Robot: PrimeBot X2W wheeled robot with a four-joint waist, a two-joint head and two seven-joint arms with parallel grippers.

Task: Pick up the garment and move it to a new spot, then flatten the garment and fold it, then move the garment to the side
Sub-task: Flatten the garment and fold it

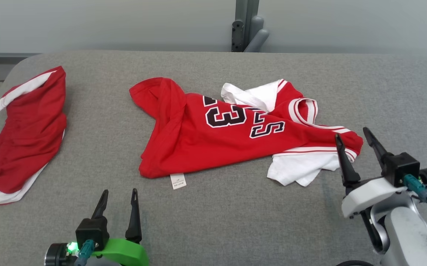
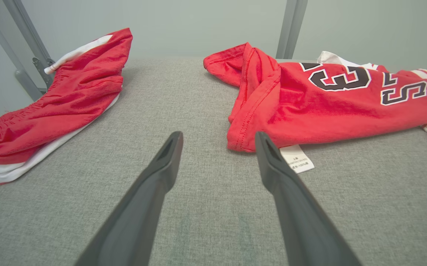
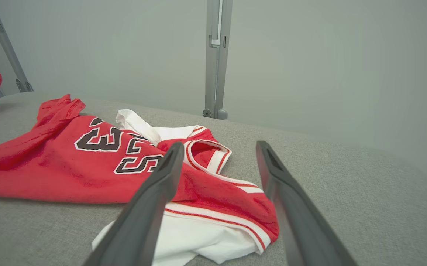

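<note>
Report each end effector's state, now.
Left end effector: open, holding nothing.
Right end effector: open, holding nothing, next to the red jersey.

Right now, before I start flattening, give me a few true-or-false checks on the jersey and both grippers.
1. The right gripper is open, gripping nothing. True.
2. The jersey lies flat and smooth. False: it is rumpled, with white fabric bunched at its right end.
3. A second red garment lies at the table's left edge, apart from the jersey. True.
4. The left gripper is shut on the jersey's label. False: it is open and empty, short of the label.
</note>
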